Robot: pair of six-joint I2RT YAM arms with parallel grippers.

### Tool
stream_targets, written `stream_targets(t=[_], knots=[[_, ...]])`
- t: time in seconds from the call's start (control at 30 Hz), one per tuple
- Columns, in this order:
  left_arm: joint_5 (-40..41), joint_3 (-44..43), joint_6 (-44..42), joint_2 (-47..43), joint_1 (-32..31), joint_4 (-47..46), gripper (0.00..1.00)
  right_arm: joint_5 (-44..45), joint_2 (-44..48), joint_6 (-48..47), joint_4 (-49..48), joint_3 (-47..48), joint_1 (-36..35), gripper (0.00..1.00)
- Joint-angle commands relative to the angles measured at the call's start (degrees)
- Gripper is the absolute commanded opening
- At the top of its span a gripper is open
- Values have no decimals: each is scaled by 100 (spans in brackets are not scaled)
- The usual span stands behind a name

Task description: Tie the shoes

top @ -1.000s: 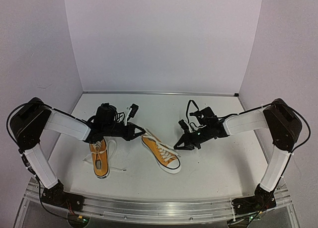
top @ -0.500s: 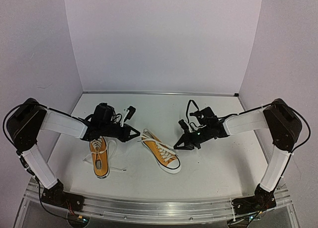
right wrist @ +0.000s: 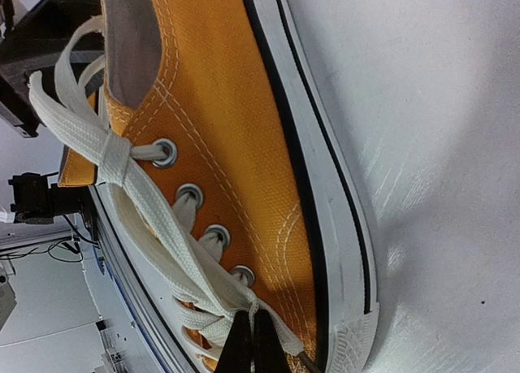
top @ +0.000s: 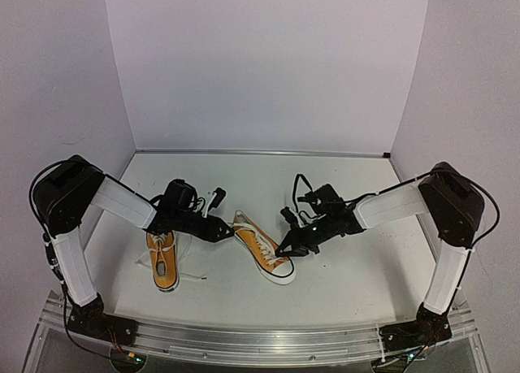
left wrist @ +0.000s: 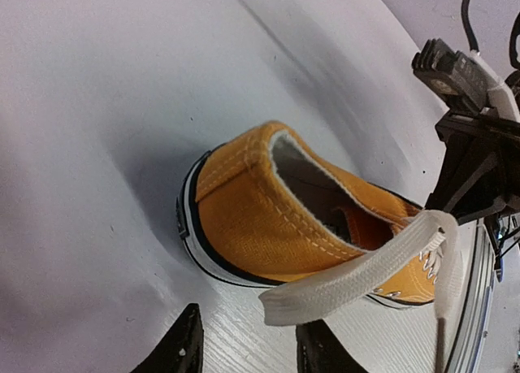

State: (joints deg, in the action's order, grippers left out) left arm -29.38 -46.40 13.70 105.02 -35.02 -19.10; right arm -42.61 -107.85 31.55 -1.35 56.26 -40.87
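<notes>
Right claw (right wrist: pixel 248 344) is pinched shut on a lace (right wrist: pixel 142 198) by the middle shoe (top: pixel 262 247) toe. Left claw (left wrist: pixel 250 336) stands narrowly open, holding nothing, at its heel. The second shoe (top: pixel 162 263) lies at its 9 o'clock on the desk (top: pixel 349 284).

left tool (left wrist: pixel 253 350): fingers apart, low | right tool (right wrist: pixel 250 340): fingers pressed together

White table (top: pixel 349 279) under pale lilac walls (top: pixel 268 64); metal rail (top: pixel 260 346) along its near edge.
</notes>
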Motion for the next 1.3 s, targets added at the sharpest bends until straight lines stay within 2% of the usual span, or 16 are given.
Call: stream_targets(t=[0.0, 0.33, 0.47, 0.53, 0.63, 0.67, 0.73, 0.8, 0.87, 0.97, 1.03, 1.1, 1.27], knots=[[-242, -449, 136, 310, -126, -428, 44, 49, -308, 232, -296, 200, -391, 0], [-434, -1185, 111, 820, -172, -394, 47, 95, -218, 475, -436, 426, -649, 0], [-420, -1408, -11, 792, -167, -53, 50, 126, -124, 463, -377, 482, -646, 0], [-326, -1298, -34, 577, -144, 5, 57, 241, -4, 384, -255, 452, -626, 0], [19, -1009, -107, -42, -41, 296, 76, 495, 324, 229, 104, 292, -507, 0], [180, -941, -154, -244, -16, 451, 86, 602, 500, 186, 202, 200, -446, 2], [508, -818, -279, -720, 34, 862, 99, 777, 857, 123, 494, 35, -304, 11], [841, -748, -317, -1144, 74, 1246, 100, 943, 1275, 106, 650, -106, -107, 20], [1155, -761, -239, -1497, 133, 1739, 100, 1104, 1675, 88, 805, -188, 116, 35], [1719, -991, 129, -1853, 290, 2598, 100, 1445, 2192, -42, 1074, -155, 383, 52], [1790, -1148, 319, -2080, 450, 3236, 100, 1582, 2472, -137, 1248, -110, 451, 58], [1967, -1206, 423, -2306, 544, 3641, 100, 1740, 2755, -182, 1377, -149, 462, 68], [2358, -718, 769, -3146, 558, 4126, 100, 1890, 3308, -57, 1428, -858, 465, 72]])
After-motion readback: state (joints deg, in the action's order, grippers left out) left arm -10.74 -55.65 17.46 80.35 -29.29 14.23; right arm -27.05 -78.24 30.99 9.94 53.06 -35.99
